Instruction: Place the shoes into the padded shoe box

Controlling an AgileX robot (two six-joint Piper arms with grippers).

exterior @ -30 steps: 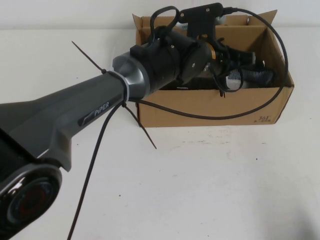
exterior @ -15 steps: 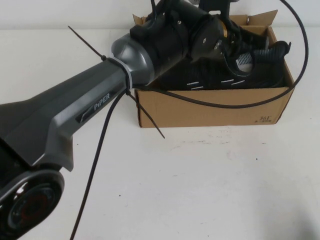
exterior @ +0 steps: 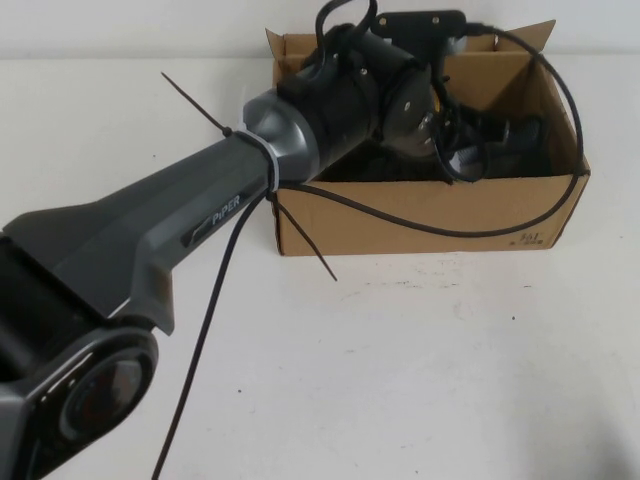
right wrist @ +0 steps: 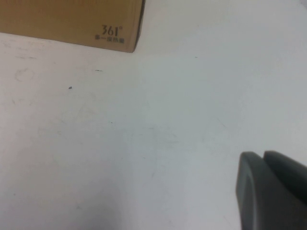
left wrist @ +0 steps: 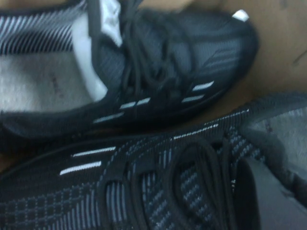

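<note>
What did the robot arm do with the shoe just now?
Half a second ago the left arm held a shoe tipped up at the box's front wall. Now the left gripper has sunk into the padded shoe box and both shoes lie side by side. The box stayed put.

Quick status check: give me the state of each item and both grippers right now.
Black knit lace-up sneakers: both inside the box, side by side.
Brown corrugated cardboard box: open, flaps up, on the table.
Left gripper: reaching into the box.
Right gripper: over bare table near the box corner.
</note>
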